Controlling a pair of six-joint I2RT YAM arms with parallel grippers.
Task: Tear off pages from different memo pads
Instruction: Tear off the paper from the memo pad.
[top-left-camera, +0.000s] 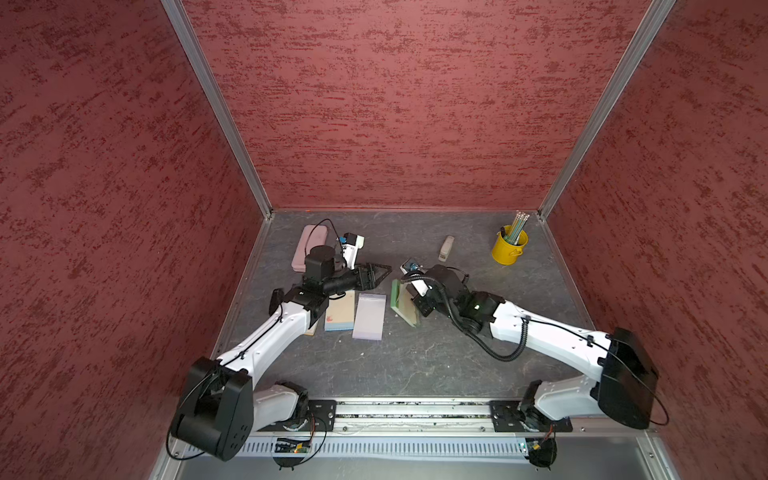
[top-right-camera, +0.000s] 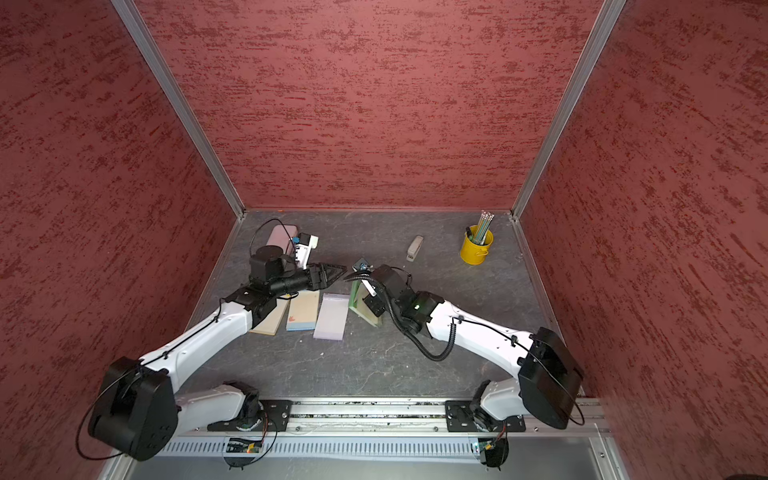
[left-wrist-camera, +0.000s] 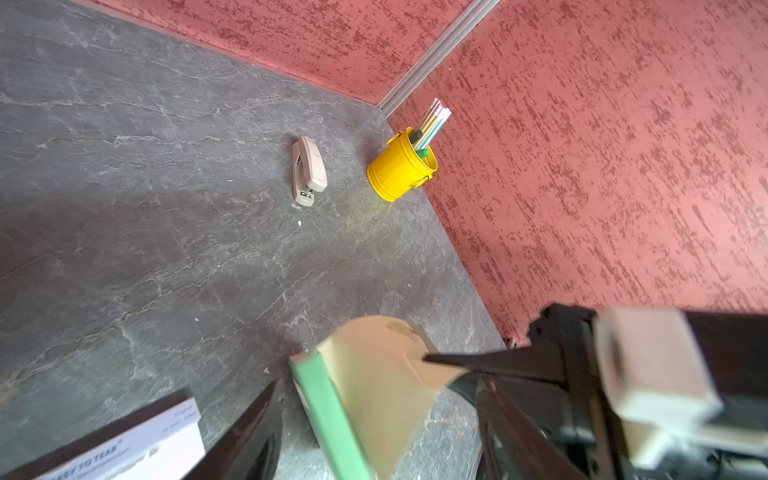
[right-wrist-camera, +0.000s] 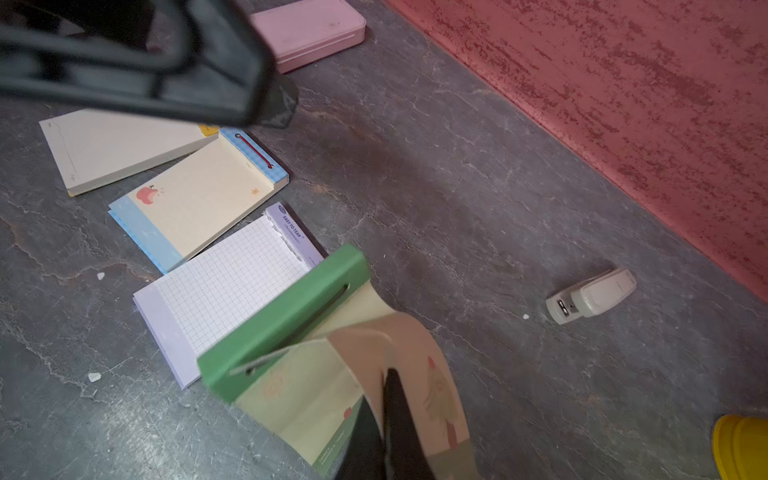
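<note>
Right wrist view: the right gripper (right-wrist-camera: 388, 415) pinches the curled top page (right-wrist-camera: 415, 345) of the green pad (right-wrist-camera: 282, 320), hanging tilted above the table (right-wrist-camera: 457, 187) near the lilac pad (right-wrist-camera: 224, 291); the left gripper (top-left-camera: 384, 271) hovers near, jaws spread

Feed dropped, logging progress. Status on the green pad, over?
Left gripper open, clear of green pad. Right gripper shut on its top page, curled up, not torn free. Pad tilted up with it; lilac pad close beside.
</note>
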